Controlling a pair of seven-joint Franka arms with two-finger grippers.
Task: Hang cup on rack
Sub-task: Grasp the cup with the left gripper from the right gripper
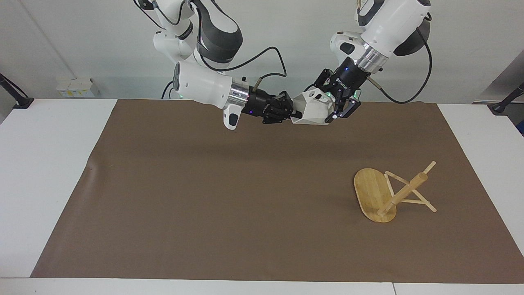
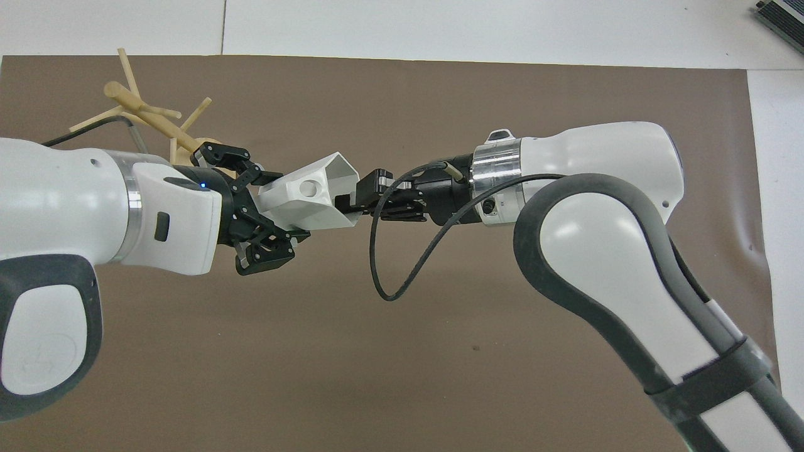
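Two end effectors meet at one small matte white faceted cup (image 1: 313, 108), held in the air over the brown mat: a handover is under way. The right end effector (image 1: 291, 114) pinches the cup's rim end; the left end effector (image 1: 336, 107) has its fingers around the closed end, apparently clamping it. Next, the right one should let go. The light bamboo mug rack (image 1: 391, 192) lies tipped over toward the left arm's end of the tabletop, so it probably needs righting. No writing is legible.

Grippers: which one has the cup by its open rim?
The right gripper, pinching the wall at the open mouth of the cup. The left gripper clasps the closed base end instead.
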